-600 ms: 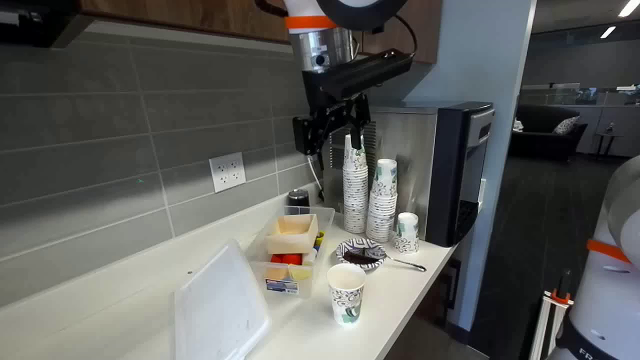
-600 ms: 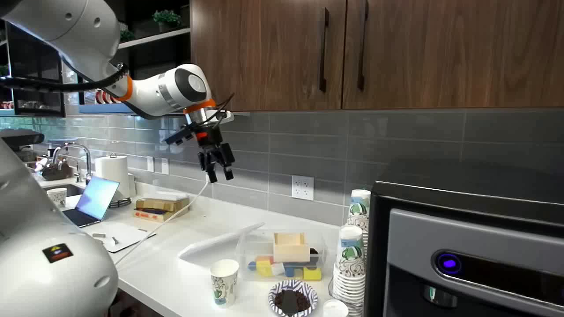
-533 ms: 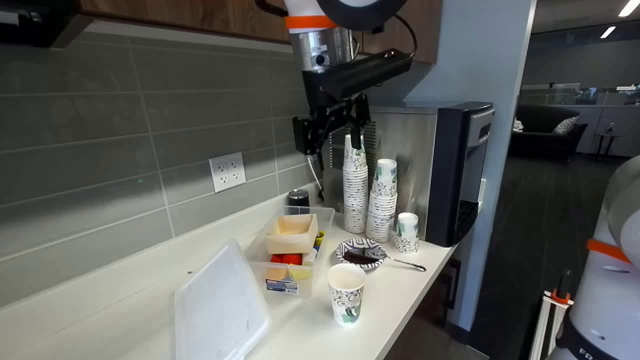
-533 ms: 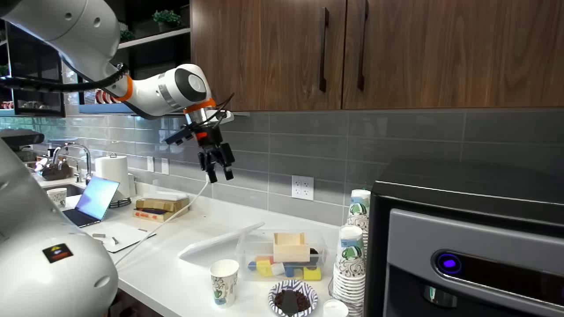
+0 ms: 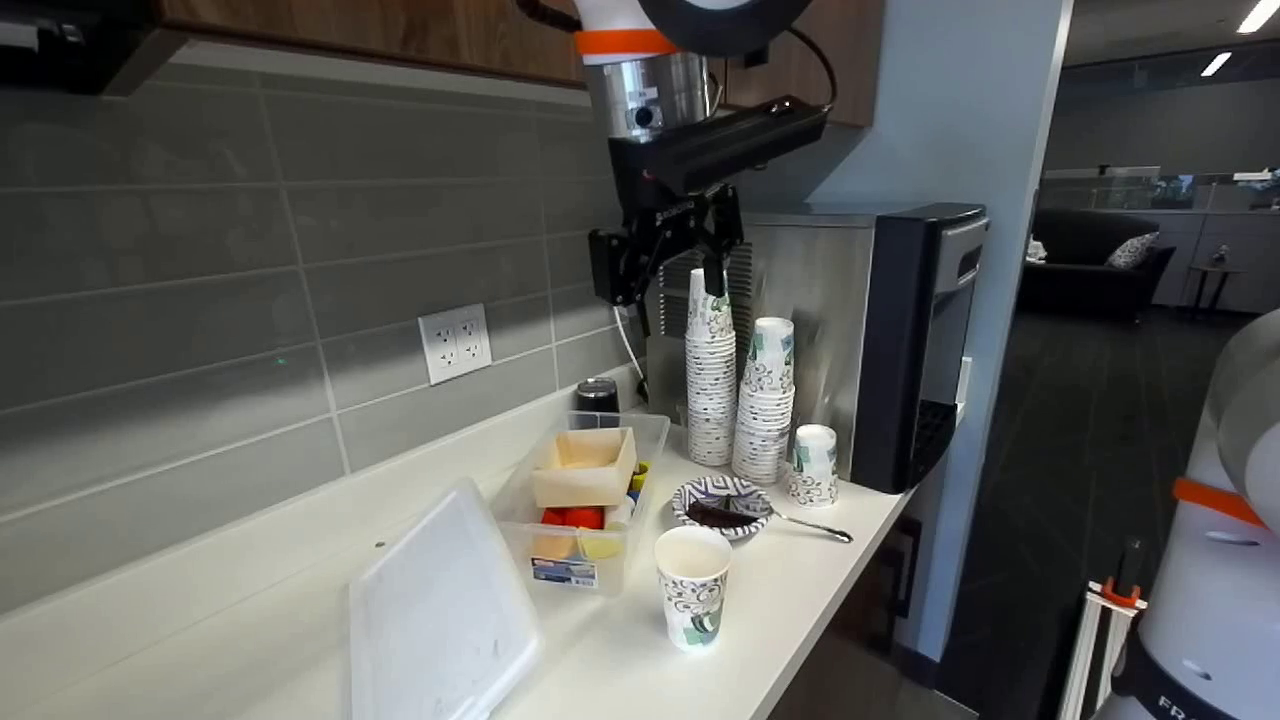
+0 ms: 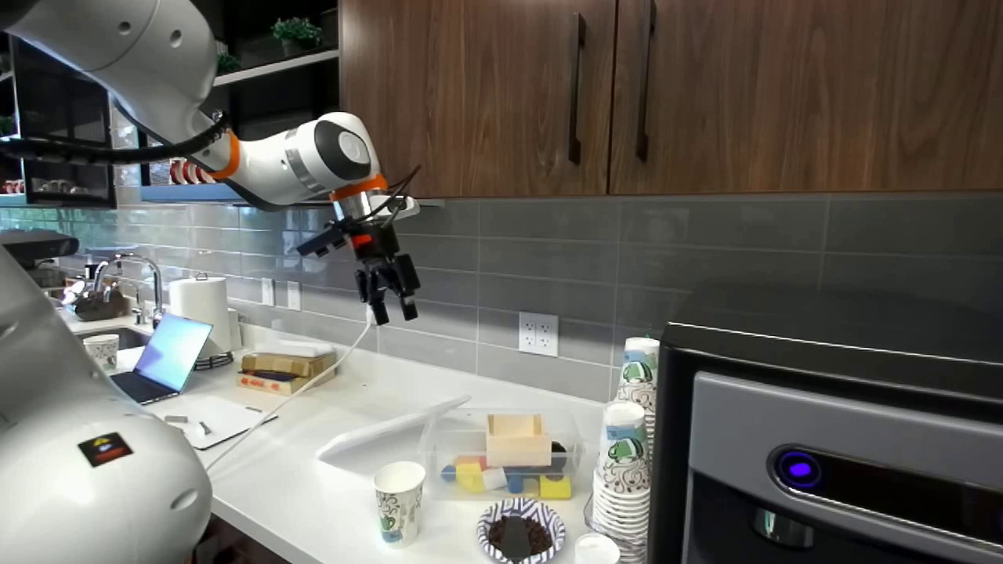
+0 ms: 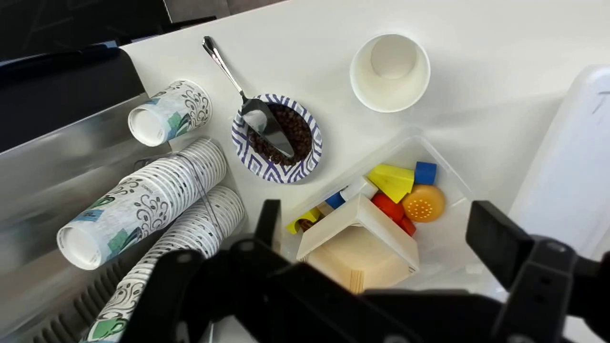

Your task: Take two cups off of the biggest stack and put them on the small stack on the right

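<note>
White arm bent at the wrist, black tool angled down, fingers spread wide

In both exterior views the white countertop is bright and the grey tile wall dim. Ceiling strip lights shine at far right over a dark room. Glare pales the wall at far left in an exterior view, where the laptop screen glows and a button burns violet. In the wrist view the gripper is dark and slightly out of focus; a faint shadow lies right of the upright paper cup.
</note>
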Available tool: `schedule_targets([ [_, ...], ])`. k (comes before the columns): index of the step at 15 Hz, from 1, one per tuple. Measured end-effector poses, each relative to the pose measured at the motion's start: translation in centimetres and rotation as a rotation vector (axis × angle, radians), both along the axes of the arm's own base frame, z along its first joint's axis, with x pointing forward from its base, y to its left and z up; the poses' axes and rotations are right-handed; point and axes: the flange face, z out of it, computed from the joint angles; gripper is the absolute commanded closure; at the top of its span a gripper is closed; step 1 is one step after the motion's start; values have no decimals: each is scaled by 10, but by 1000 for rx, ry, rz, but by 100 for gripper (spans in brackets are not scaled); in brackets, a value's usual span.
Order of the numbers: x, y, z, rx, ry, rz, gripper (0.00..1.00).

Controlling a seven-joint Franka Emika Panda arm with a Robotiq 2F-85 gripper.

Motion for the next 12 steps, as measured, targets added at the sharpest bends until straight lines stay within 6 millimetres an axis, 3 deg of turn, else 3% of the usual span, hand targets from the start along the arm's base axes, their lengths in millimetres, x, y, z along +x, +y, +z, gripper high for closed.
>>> schedule_targets([
  [5, 9, -60, 16, 56, 30, -28, 0],
  [12, 1, -157, 42, 121, 51, -38, 0],
])
